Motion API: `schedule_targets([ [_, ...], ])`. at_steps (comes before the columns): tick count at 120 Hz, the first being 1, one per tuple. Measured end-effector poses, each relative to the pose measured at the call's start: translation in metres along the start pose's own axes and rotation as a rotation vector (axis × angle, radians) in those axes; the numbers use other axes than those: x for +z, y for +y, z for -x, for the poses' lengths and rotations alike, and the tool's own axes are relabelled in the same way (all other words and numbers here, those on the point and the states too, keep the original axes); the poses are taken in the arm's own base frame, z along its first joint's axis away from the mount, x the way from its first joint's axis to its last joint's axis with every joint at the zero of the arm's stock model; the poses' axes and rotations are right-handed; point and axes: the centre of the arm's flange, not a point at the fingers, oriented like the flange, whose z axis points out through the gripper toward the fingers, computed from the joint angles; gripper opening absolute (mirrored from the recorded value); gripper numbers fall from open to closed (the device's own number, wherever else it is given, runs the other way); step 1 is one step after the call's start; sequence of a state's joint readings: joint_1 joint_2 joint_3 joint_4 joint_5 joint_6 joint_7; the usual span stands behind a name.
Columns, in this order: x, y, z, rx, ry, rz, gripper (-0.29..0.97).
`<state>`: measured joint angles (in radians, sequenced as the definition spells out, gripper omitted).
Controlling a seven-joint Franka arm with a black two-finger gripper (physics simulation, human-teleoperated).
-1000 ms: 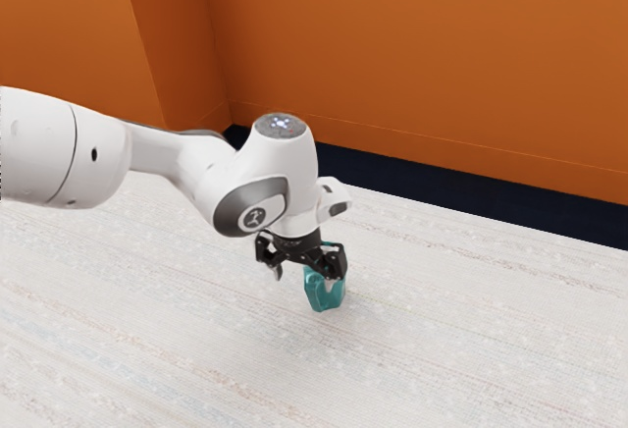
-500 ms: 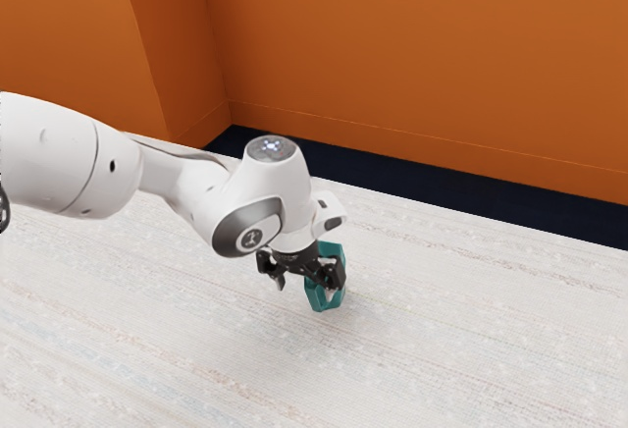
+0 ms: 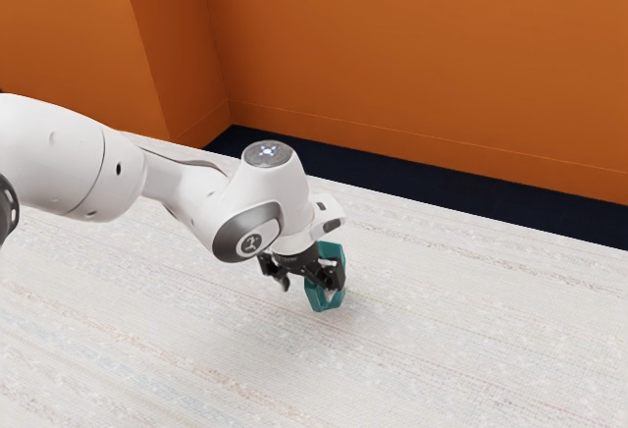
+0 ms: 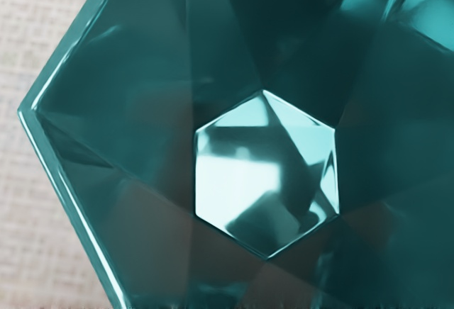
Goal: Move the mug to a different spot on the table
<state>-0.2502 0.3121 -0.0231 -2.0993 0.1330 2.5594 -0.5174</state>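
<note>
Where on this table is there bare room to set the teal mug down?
Bare tabletop runs from the teal mug at the tool toward the exterior view's right, up to the dark floor strip. The near foreground is bare too. Only the side under the arm is crowded.

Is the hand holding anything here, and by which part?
Nothing yet, the fingers are still open around the teal mug's side; the wrist view looks down into it.

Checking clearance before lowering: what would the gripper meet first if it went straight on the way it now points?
The teal mug itself, directly under the gripper; the wrist view looks into its bowl. Beyond it, probably the table.
</note>
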Motion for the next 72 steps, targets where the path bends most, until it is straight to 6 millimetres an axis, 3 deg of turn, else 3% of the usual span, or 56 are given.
schedule_targets([
  [46,0.0006,0.0013,0.0014,0.013,-0.001,0.0,0.24],
  [72,0.0008,0.0019,0.0021,0.017,-0.002,-0.003,0.18],
])
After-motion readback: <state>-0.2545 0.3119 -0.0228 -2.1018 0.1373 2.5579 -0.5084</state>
